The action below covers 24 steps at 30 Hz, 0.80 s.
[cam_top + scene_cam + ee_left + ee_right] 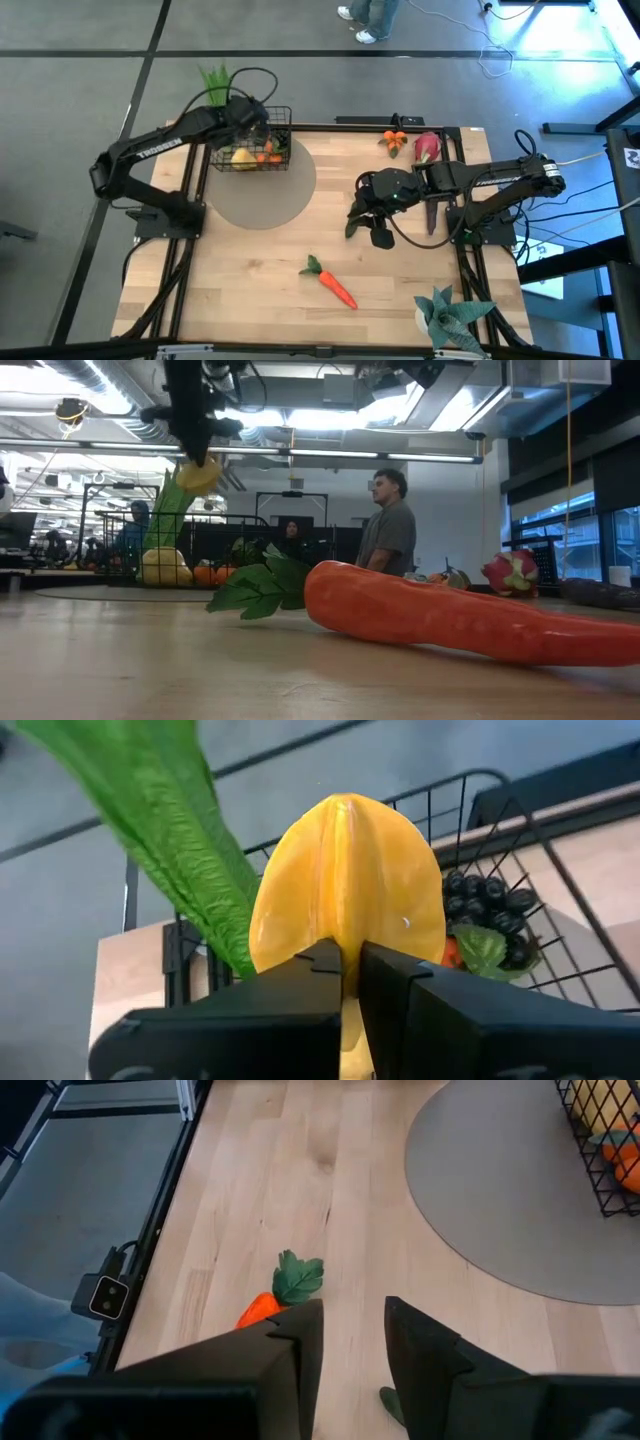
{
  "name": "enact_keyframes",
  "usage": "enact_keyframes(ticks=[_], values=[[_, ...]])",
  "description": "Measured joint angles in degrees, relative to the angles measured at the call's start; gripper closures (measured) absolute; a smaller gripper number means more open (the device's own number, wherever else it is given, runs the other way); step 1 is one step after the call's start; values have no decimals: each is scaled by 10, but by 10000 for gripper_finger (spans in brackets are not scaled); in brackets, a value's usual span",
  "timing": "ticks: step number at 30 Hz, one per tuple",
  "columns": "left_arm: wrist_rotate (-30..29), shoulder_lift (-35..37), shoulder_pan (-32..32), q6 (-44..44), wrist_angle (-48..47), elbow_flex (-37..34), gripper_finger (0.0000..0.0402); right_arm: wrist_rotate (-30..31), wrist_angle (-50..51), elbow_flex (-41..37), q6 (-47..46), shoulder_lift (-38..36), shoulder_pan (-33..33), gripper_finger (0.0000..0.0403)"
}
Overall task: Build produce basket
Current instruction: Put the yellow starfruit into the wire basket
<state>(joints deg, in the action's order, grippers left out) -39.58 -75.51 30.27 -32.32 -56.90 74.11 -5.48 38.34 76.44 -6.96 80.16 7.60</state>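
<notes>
Carrot [470,622] fills the low view foreground: one smooth glossy orange toy root with a flat green leaf tuft, lying on its side on the bare wood tabletop [250,290], well apart from both claws and from the basket. Left claw [347,970] is closed tight on one yellow ridged fruit [345,880], waxy, star-sectioned, held above the basket [285,120] at the far left corner of the tabletop. Basket is black wire mesh, rectangular, tall grid sides, sitting on the edge of a round grey mat [270,195]. Inside it: one long green leek [165,510] with flat matte leaves standing up, one bunch of dark grapes [485,900], some yellow and orange pieces low down, count unclear. Right claw [352,1330] hangs over mid tabletop, right of the mat, fingers partly apart with nothing between them; carrot lies just past its fingertips in its wrist view. Far right corner: one pink dragon fruit [426,148], one small orange piece [396,141], one dark purple eggplant [431,213] under the right arm. One blue-green spiky plant [450,315] at the near right edge. One person [390,525] stands behind the tabletop
</notes>
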Motion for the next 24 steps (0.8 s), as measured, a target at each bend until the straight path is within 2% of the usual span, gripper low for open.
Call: enact_keyframes(ticks=[6, 12, 24], values=[[58, -48, 61, 72, 52, 0, 401, 1, -4, 0, 0, 0, 0, 305], [123, -114, 116, 108, 78, 0, 401, 13, -4, 0, 0, 0, 0, 305], [181, -224, 147, 137, 128, 0, 401, 14, -14, 0, -4, 0, 0, 305]])
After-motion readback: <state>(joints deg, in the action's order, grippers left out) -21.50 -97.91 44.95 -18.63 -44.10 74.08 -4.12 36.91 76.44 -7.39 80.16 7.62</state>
